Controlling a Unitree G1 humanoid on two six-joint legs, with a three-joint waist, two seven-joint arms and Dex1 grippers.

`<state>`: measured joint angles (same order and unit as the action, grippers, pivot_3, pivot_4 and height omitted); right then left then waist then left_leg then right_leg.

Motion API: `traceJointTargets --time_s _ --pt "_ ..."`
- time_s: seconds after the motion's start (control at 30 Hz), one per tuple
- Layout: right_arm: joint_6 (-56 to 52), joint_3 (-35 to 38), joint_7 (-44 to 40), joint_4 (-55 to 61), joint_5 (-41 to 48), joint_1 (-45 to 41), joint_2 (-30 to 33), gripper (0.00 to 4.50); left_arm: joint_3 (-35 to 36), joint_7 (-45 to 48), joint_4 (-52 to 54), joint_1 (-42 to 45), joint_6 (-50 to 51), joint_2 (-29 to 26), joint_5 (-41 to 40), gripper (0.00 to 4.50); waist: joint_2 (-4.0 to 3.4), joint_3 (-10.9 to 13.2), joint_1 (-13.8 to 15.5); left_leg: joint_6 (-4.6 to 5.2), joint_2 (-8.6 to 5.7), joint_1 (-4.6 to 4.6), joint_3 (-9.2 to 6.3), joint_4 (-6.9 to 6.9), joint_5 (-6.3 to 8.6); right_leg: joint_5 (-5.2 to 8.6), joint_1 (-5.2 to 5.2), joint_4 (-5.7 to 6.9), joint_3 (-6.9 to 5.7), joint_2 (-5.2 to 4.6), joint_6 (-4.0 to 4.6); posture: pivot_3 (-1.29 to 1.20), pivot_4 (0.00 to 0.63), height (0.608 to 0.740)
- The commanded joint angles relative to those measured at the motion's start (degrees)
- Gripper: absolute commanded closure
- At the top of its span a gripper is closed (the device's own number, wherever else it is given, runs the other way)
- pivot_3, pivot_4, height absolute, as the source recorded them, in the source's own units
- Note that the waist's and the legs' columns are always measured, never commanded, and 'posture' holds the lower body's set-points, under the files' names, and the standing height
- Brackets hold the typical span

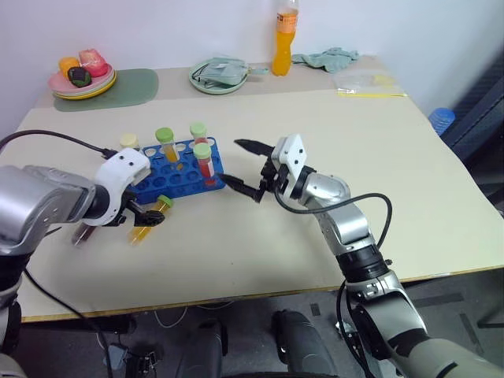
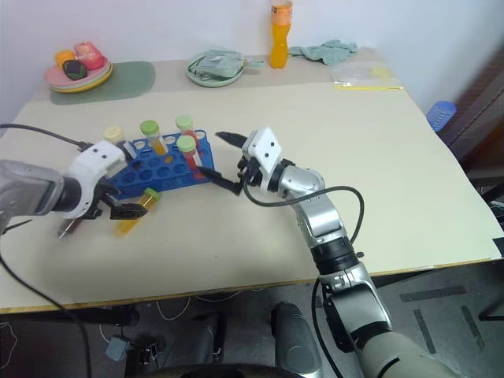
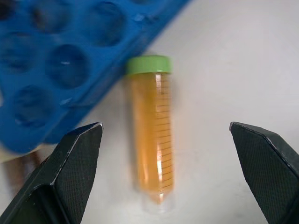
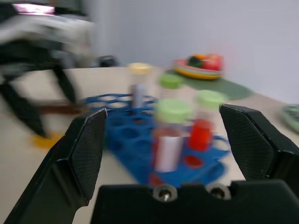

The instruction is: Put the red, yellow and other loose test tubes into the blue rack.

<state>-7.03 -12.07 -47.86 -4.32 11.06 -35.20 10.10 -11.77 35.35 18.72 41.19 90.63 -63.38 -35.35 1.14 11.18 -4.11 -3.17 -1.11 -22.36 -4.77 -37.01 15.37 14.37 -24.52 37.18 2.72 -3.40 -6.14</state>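
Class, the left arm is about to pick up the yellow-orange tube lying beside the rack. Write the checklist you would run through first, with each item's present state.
1. Left gripper open: ok.
2. Yellow-orange tube lying between its fingers: ok.
3. Tube's green cap on: ok.
4. Blue rack has free holes: ok.
5. Right gripper open and holding nothing: ok.
6. Dark tube reachable: cannot tell, the left arm hides most of it.
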Motion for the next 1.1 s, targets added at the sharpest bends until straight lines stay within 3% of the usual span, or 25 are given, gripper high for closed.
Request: traceJointTargets --time_s 0.03,0.27,0.37,0.57,0.7,0.77,0.83,0.9,0.97,1.1 --pt "-1.5 -1.4 -1.5 6.2 1.7 1.2 0.6 0.25 -6.6 2.6 -2.6 3.9 -0.6 -1.8 1.9 0.0 0.0 0.0 0.1 0.0 0.01 -0.01 -0.01 -0.01 0.0 0.0 0.0 0.01 0.0 0.01 0.01 0.0 0.15 0.74" --pt "-3.7 -2.8 -0.5 10.5 1.5 3.6 0.8 0.25 -13.5 1.1 -10.3 6.9 -1.8 3.0 6.6 0.0 0.04 0.0 0.6 -0.01 -0.02 -0.06 0.01 -0.1 -0.01 0.01 0.0 0.0 -0.01 -0.04 0.0 0.0 0.15 0.74" --pt "-4.2 -3.0 -0.2 11.5 1.5 4.2 0.9 0.2 -13.7 0.6 -13.2 6.4 -2.3 5.8 7.9 0.84 0.04 0.0 0.8 -0.01 -0.03 -0.06 0.0 -0.1 -0.01 0.01 0.01 0.0 -0.01 -0.05 -0.01 0.0 0.15 0.74" --pt "-5.1 -3.5 -0.1 12.9 1.5 4.9 1.4 0.2 -11.6 1.2 -12.5 4.1 -2.8 6.2 8.2 3.68 0.03 0.0 1.1 -0.01 -0.03 -0.03 0.01 -0.12 -0.01 0.01 0.02 0.05 -0.01 -0.07 -0.01 0.0 0.15 0.74" --pt "-6.2 -3.4 -1.3 14.0 1.9 5.5 3.1 0.2 -5.3 6.6 -4.9 -1.1 -7.1 -1.8 5.3 3.72 0.04 0.0 0.3 -0.01 -0.01 -0.05 0.02 -0.09 -0.01 0.01 -0.03 0.03 0.01 -0.06 0.0 0.0 0.15 0.74" --pt "-7.3 -3.3 -2.0 14.5 2.3 5.9 4.4 0.2 4.9 9.2 -0.7 -7.9 -14.5 -5.5 4.5 3.72 0.05 0.0 0.2 -0.01 -0.01 -0.09 0.0 -0.06 -0.01 0.02 -0.06 0.01 0.01 -0.07 0.0 0.0 0.15 0.74" --pt "-9.5 -3.5 -3.1 14.9 2.9 6.3 6.0 0.2 17.4 9.7 2.1 -15.8 -22.8 -5.7 5.6 3.72 0.05 0.0 0.4 -0.02 0.01 -0.1 0.0 -0.04 -0.01 0.03 -0.09 0.0 0.02 -0.12 0.02 0.0 0.15 0.74" --pt "-11.4 -3.8 -3.9 15.2 3.3 6.7 7.3 0.2 27.1 7.9 4.2 -21.3 -29.8 -2.9 7.6 3.72 0.05 0.0 0.9 -0.02 0.01 -0.09 0.01 -0.07 -0.01 0.03 -0.07 -0.01 -0.02 -0.16 0.03 0.0 0.15 0.74" --pt "-13.3 -4.0 -4.6 15.1 3.7 7.0 8.1 0.2 33.3 2.5 5.5 -22.9 -35.0 3.2 9.1 3.72 0.01 0.0 1.6 -0.01 -0.01 -0.07 0.04 -0.1 -0.01 0.02 -0.01 -0.04 -0.04 -0.18 0.03 0.0 0.15 0.74" --pt "-13.3 -4.5 -5.0 14.0 3.5 7.3 8.2 0.2 32.3 -14.9 8.9 -18.7 -42.0 19.3 15.5 3.72 0.19 -0.1 3.1 -0.01 -0.08 -0.02 -0.01 -0.21 -0.01 -0.01 0.19 -0.11 -0.11 -0.24 -0.01 0.0 0.15 0.74"
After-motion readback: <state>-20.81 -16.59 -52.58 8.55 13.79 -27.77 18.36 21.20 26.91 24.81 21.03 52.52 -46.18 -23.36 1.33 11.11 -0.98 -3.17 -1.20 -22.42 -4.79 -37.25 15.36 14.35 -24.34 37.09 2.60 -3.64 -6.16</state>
